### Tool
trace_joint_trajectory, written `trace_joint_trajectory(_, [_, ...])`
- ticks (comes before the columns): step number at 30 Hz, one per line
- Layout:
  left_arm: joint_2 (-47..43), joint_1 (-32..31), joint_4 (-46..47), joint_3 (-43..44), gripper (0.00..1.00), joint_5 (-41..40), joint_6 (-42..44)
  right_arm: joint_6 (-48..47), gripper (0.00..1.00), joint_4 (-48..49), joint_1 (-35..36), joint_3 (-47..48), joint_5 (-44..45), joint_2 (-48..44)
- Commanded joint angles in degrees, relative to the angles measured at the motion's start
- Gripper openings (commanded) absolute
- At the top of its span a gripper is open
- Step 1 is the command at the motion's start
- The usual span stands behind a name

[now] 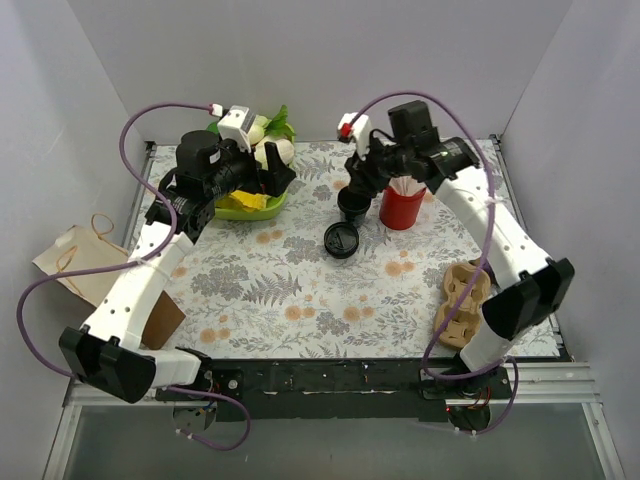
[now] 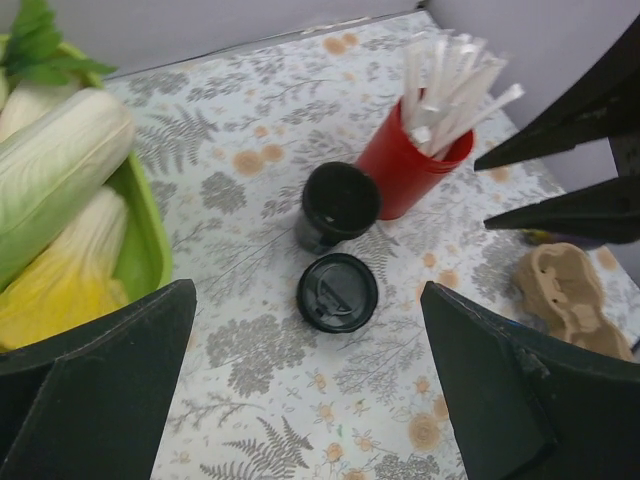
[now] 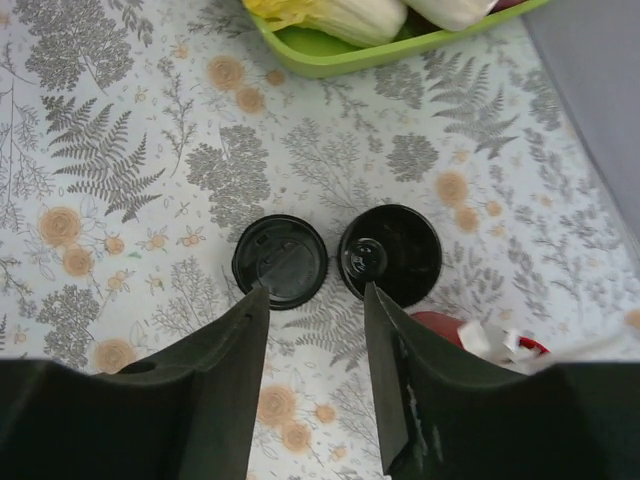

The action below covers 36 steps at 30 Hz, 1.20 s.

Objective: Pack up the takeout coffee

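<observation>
Here's the takeout coffee cup (image 3: 390,255), standing upright on the floral surface (image 1: 280,300) with its mouth uncovered. It sits just beside the red cup (image 2: 415,165) of white sticks (image 2: 450,85). Its black lid (image 3: 280,262) lies flat on the surface right next to it, on the near side. The right hand (image 3: 312,295) hovers directly above the pair, fingers partly apart and nothing between them. The left hand (image 2: 307,290) hangs off to the side by the green tray (image 2: 145,240), spread wide and empty. The pulp carrier (image 1: 462,300) waits near the right arm, well apart from the cup.

Now, how will this handle? The cup looks light and thin-walled, so with no lid bracing the rim, a hard squeeze would likely buckle it. There's a gloss inside, but I can't tell whether that's liquid. The best hold looks like across the wall below the rim, gently. The lid looks stiff but slick and low, so pinching its raised edge seems the way in.
</observation>
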Motion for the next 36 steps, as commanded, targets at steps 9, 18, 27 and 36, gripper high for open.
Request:
trace_joint_trajectory(9, [-11.7,0.2,0.8,-10.5,0.98,-13.7,2.3,0.6,0.40,1.1,6.9,2.2,10.7,11.7])
trace_joint_trajectory(18, [-11.1,0.3,5.3,-14.1,0.98,-12.2,0.9,-0.6,0.40,-1.2,6.2,3.0,10.9,17.2])
trace_joint_trajectory(27, [-10.4,0.3,5.4,-13.8,0.98,-11.0,0.8,-2.0,0.41,-1.9,4.8,5.2,11.7,22.6])
trace_joint_trajectory(36, [-10.0,0.4,5.7,-14.0,0.98,-10.4,0.9,-1.7,0.38,-1.4,3.1,5.7,11.3,24.5])
